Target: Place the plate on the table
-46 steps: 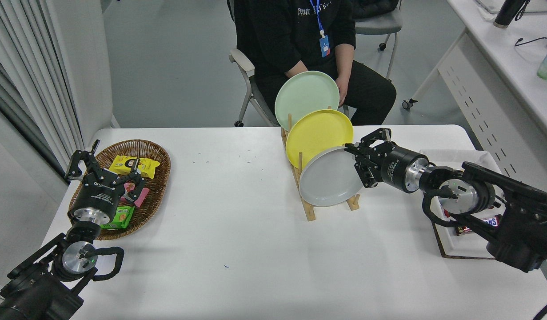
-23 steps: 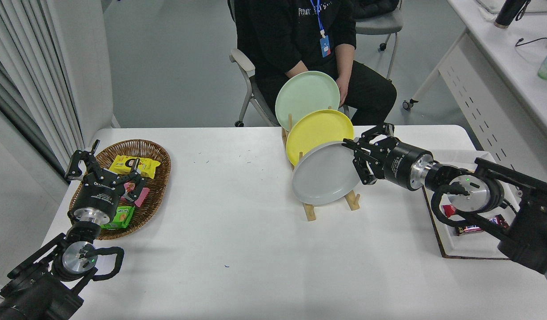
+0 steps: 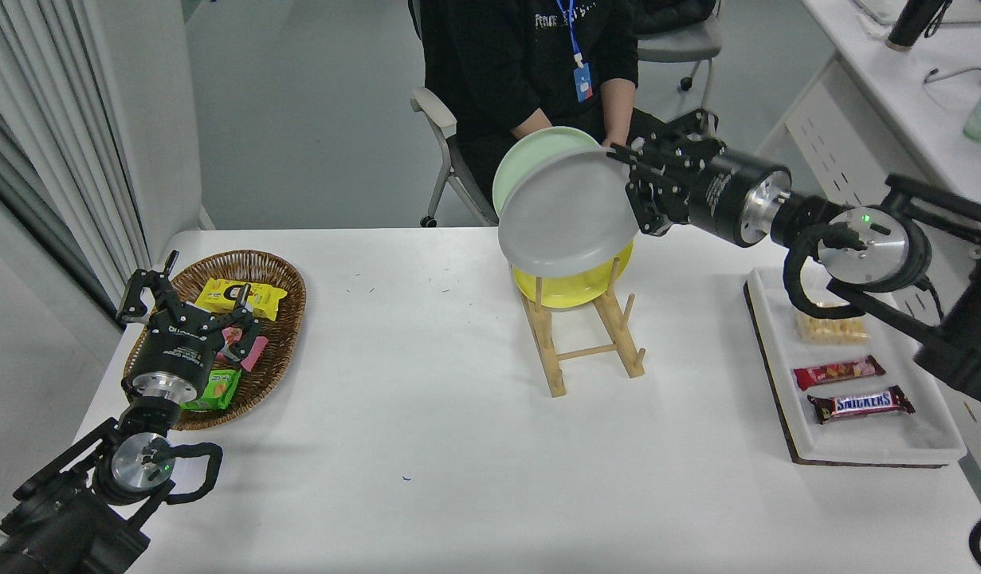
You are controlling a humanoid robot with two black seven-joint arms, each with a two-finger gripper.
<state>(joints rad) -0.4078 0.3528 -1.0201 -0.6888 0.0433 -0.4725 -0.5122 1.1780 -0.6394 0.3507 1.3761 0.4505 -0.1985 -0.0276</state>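
right gripper (image 3: 629, 185) clamps the grey plate (image 3: 566, 211) rim, above the rack (image 3: 586, 335).

Plates: three, one grey (image 3: 566, 215), one yellow (image 3: 574, 285), one mint-green (image 3: 530, 155). Wooden rack (image 3: 586, 339): one. Wicker basket (image 3: 279, 275): one. White tray (image 3: 920, 434): one, holding three snacks. Robot arms: two.
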